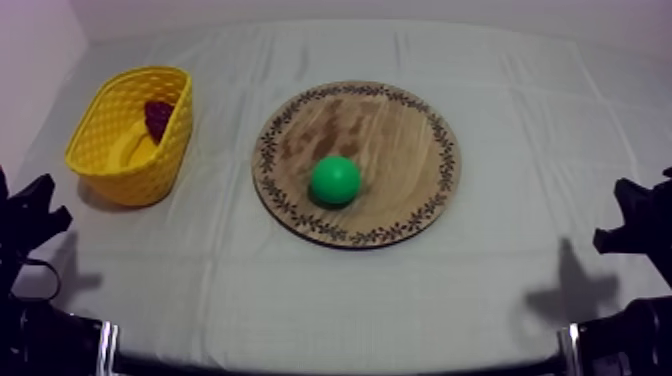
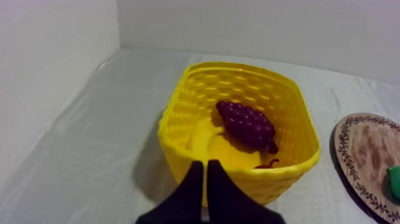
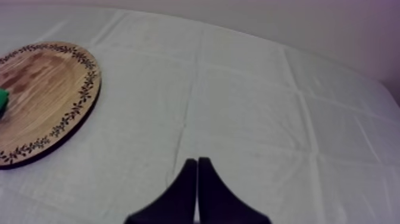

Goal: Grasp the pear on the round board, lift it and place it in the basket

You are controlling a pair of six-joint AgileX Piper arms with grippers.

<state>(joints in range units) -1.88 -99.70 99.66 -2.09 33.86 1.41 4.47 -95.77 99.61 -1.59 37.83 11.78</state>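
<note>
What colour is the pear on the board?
The pear is bright green, clearest in the top view.

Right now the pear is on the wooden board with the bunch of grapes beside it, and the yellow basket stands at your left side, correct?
Not quite. The bunch of grapes is not beside the pear on the wooden board; it lies inside the yellow basket, as the left wrist view shows. The rest holds: the pear is on the board and the basket stands at my left side.
</note>
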